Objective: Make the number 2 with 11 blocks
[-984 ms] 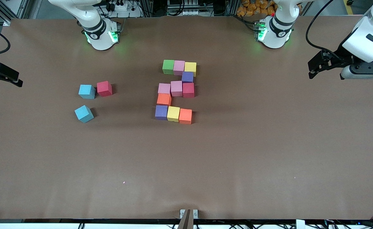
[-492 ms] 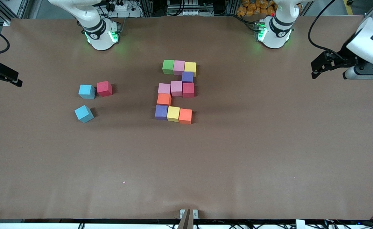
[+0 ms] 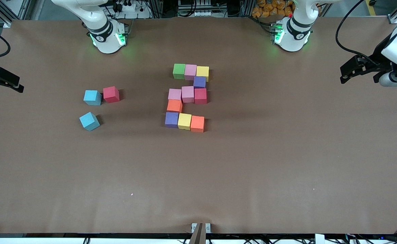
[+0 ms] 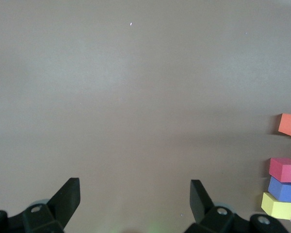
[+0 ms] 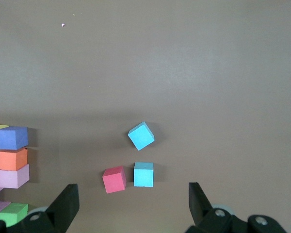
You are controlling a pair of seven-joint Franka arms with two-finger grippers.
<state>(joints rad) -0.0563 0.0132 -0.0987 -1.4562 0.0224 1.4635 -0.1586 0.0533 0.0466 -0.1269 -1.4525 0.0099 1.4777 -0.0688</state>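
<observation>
front: number 2 [image 3: 187,97] sits mid-table, loose red cube [image 3: 111,94] and two blue cubes [image 3: 91,109] toward the right arm's end, left gripper [image 3: 346,73] and right gripper [image 3: 15,86] over the table's ends | left wrist: fingers [image 4: 68,194] spread wide, nothing held | right wrist: fingers [image 5: 68,199] spread too, empty

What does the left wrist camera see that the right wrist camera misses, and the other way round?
Only the left wrist view shows the left gripper, open over bare table, plus the red block in the number 2 and the yellow block by it.

Only the right wrist view shows the right gripper, open, the two light blue cubes, the loose red cube, and the number's green block.

Both catch an edge of the number 2, and both show the brown table.
</observation>
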